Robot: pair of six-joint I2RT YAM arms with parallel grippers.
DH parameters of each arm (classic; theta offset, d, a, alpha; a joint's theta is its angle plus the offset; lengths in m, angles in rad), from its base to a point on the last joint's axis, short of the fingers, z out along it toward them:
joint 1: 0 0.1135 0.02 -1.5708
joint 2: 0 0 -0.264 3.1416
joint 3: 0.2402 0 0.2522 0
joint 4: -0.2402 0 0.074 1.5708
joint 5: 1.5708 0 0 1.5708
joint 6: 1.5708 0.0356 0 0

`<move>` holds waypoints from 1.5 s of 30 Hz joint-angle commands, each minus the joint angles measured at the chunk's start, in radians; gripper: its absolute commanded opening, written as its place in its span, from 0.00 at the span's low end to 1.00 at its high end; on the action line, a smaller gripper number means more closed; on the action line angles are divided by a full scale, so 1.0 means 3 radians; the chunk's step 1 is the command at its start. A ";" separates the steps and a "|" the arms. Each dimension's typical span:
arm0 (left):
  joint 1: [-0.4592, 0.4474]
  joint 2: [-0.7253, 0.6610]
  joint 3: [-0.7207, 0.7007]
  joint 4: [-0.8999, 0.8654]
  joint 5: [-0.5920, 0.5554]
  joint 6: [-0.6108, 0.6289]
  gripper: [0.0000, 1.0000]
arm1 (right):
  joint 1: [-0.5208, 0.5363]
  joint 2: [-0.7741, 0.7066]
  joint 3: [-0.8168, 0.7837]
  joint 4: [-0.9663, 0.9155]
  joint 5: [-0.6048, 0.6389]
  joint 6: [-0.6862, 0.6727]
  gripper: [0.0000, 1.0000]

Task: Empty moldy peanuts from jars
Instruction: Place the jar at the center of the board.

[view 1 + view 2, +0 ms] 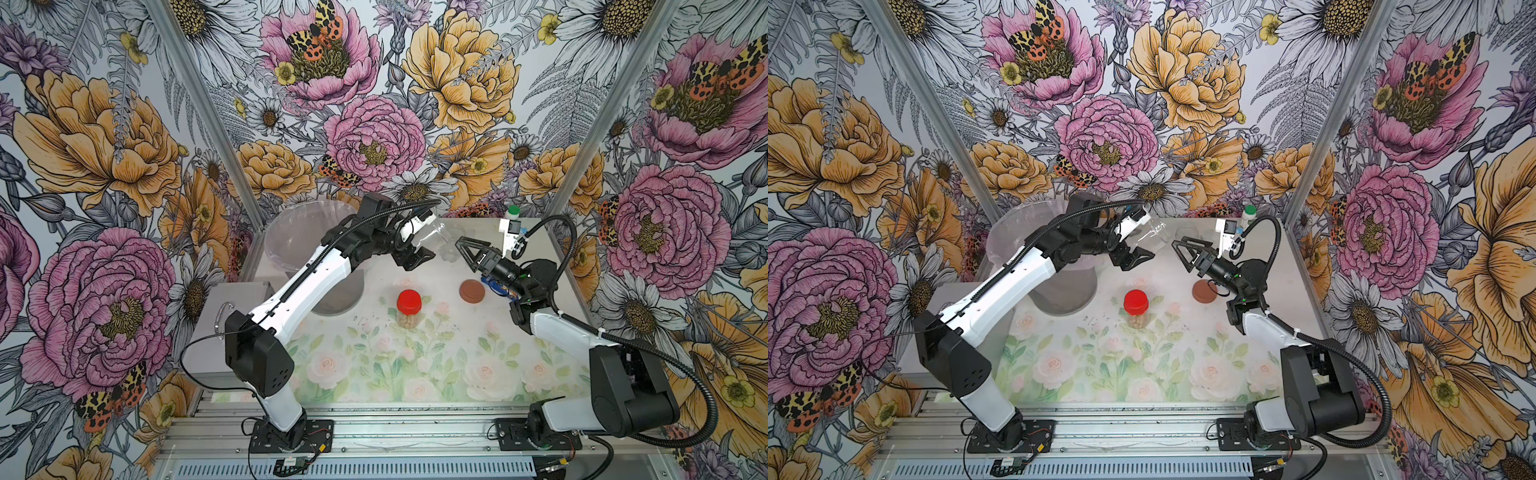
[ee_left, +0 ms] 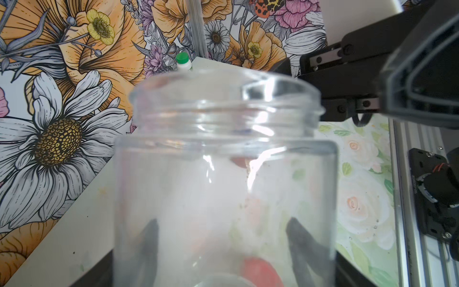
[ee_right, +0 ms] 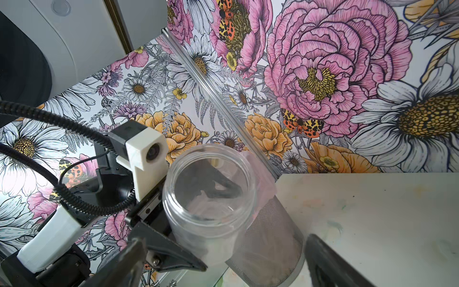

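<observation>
My left gripper (image 1: pixel 422 245) is shut on an empty, lidless clear jar (image 1: pixel 436 235), held tilted in the air at the back centre. In the left wrist view the jar (image 2: pixel 223 149) fills the picture, and the fingers (image 2: pixel 149 236) show through its wall. My right gripper (image 1: pixel 463 255) stands open, facing the jar's mouth (image 3: pixel 211 193) with a short gap and nothing between its fingers. A brown lid (image 1: pixel 472 291) lies flat on the table. A red-lidded jar (image 1: pixel 409 302) stands mid-table, with moldy peanuts (image 1: pixel 409 321) inside.
A mesh bin with a plastic liner (image 1: pixel 299 237) stands back left, under my left arm. A white bottle with a green cap (image 1: pixel 514 212) is at the back right. A clear lidless container (image 1: pixel 451 251) stands below my right fingertips. A metal box (image 1: pixel 237 299) sits left.
</observation>
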 commanded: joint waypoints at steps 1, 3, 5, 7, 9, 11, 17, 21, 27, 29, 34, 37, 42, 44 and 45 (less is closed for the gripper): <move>-0.0021 0.0033 0.0034 0.0521 0.0157 -0.0171 0.39 | 0.0045 -0.0144 0.0002 -0.0276 0.0142 -0.0241 0.99; -0.0039 0.0069 -0.0003 0.0620 0.0192 -0.0213 0.39 | 0.0072 -0.0170 0.0027 -0.0417 0.0168 -0.0296 1.00; -0.0064 0.0098 -0.0039 0.0714 0.0225 -0.0234 0.39 | 0.0093 -0.0195 0.0057 -0.0608 0.0223 -0.0378 1.00; -0.0102 0.0097 -0.0075 0.0792 0.0200 -0.0250 0.39 | 0.0114 -0.0220 0.0069 -0.0734 0.0280 -0.0448 1.00; -0.0132 0.0083 -0.0096 0.0852 0.0218 -0.0278 0.39 | 0.0128 -0.0237 0.0073 -0.0806 0.0325 -0.0483 1.00; -0.0166 0.0071 -0.0119 0.0854 0.0195 -0.0265 0.39 | 0.0140 -0.0237 0.0088 -0.0858 0.0350 -0.0498 1.00; -0.0193 0.0015 -0.0206 0.0900 0.0223 -0.0314 0.39 | 0.0186 -0.0254 0.0160 -0.0861 0.0356 -0.0485 1.00; -0.0180 -0.0071 -0.0201 0.0895 0.0270 -0.0339 0.39 | 0.0195 -0.0341 0.0220 -0.0976 0.0361 -0.0516 1.00; -0.0132 -0.0354 -0.0248 0.0893 0.0356 -0.0344 0.40 | 0.0204 -0.0396 0.0274 -0.1136 0.0334 -0.0593 1.00; -0.0075 -0.0462 -0.0271 0.0897 0.0452 -0.0376 0.40 | 0.0211 -0.0416 0.0268 -0.1132 0.0346 -0.0602 1.00; 0.0042 -0.0667 -0.0359 0.1113 0.0767 -0.0628 0.41 | 0.0217 -0.0496 0.0277 -0.1042 0.0341 -0.0576 1.00; 0.0050 -0.0722 -0.0421 0.1240 0.0881 -0.0697 0.41 | 0.0220 -0.0560 0.0336 -0.1030 0.0335 -0.0529 1.00; 0.0154 -0.0727 -0.0579 0.1791 0.1231 -0.1137 0.43 | 0.0227 -0.0690 0.0406 -0.1005 0.0263 -0.0468 1.00; 0.0183 -0.0719 -0.0652 0.2077 0.1384 -0.1344 0.43 | 0.0220 -0.0764 0.0420 -0.1033 0.0241 -0.0456 1.00; 0.0186 -0.0708 -0.0658 0.2141 0.1413 -0.1386 0.44 | 0.0223 -0.0791 0.0439 -0.1062 0.0211 -0.0451 1.00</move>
